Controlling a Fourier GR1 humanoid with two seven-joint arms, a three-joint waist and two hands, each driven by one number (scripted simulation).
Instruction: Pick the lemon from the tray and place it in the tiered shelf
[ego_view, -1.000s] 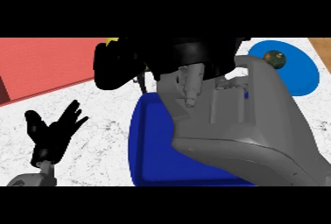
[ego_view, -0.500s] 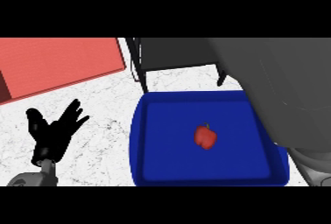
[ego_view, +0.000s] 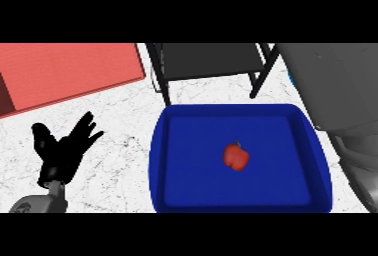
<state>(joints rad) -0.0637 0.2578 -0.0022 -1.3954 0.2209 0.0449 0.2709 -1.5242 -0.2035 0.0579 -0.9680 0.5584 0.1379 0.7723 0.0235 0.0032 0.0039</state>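
One left hand (ego_view: 63, 150) rests open, fingers up, at the lower left of the white table (ego_view: 125, 125). A small round red fruit (ego_view: 236, 156) with a short stem lies mid blue tray (ego_view: 159, 165). The right forearm (ego_view: 339, 90) shows, its hand out of view.

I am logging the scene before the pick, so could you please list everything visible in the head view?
tray: one, blue, on the counter, centre right.
fruit: one, red, lying near the tray's middle.
tiered shelf: one, black frame with a dark grey top level, behind the tray.
red surface: one, red, top left.
counter: one, white and speckled, under everything.
left hand: one, black, open with fingers up, resting at lower left.
right forearm: one, grey, along the right edge; its hand does not show.
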